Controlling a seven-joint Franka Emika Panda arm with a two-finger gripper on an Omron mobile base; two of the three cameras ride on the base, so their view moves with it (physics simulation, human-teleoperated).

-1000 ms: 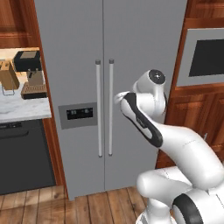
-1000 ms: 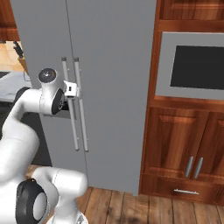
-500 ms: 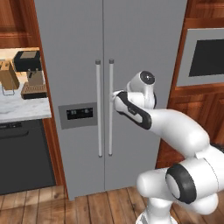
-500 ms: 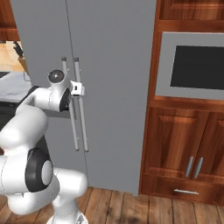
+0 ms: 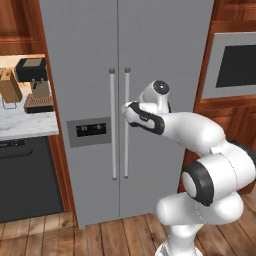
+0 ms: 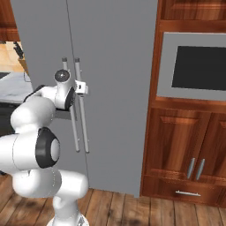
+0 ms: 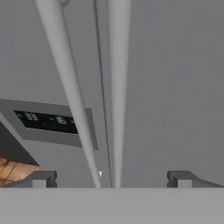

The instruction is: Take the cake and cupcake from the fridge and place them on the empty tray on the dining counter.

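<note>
Jaws wide, gripper (image 7: 111, 179) facing fridge (image 7: 175, 87) handles, seemingly untouched.

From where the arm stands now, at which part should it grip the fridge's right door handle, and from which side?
Grip the right door handle on its straight middle stretch, coming head-on from the front. The bar is long, thin and vertical, standing off the fridge door, so the open end effector likely can close its fingers across it from either side.

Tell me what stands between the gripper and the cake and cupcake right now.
Both fridge doors are shut, so they block the way to whatever is inside. The open gripper is close up to the two bar handles, both ahead of its fingertips; nothing visible stands between it and them.
</note>
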